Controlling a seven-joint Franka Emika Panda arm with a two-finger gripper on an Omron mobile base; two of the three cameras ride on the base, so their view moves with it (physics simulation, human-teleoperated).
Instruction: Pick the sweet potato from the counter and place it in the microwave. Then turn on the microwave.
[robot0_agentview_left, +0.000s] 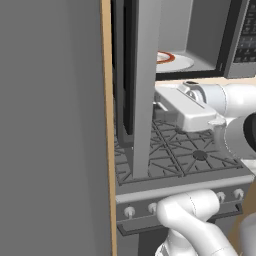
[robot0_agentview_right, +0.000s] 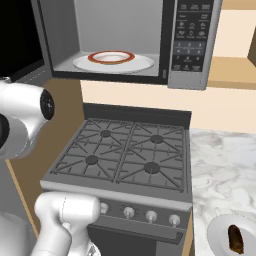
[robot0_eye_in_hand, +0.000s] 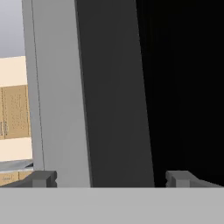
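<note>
On the counter (robot0_agentview_right: 225, 165) at the near right of the stove (robot0_agentview_right: 125, 155), I see the sweet potato (robot0_agentview_right: 235, 239) lying on a small white dish (robot0_agentview_right: 220, 235), untouched. My claw (robot0_eye_in_hand: 111, 179) is well apart from it, up at the far left against the swung-open microwave door (robot0_eye_in_hand: 100, 87). In the hand view its two fingertips (robot0_eye_in_hand: 41, 178) stand wide, straddling the door's edge without closing on it. The microwave (robot0_agentview_right: 135, 40) above the stove is open; its white round plate (robot0_agentview_right: 142, 64) with an orange-red ring sits inside, carrying nothing I can make out.
</note>
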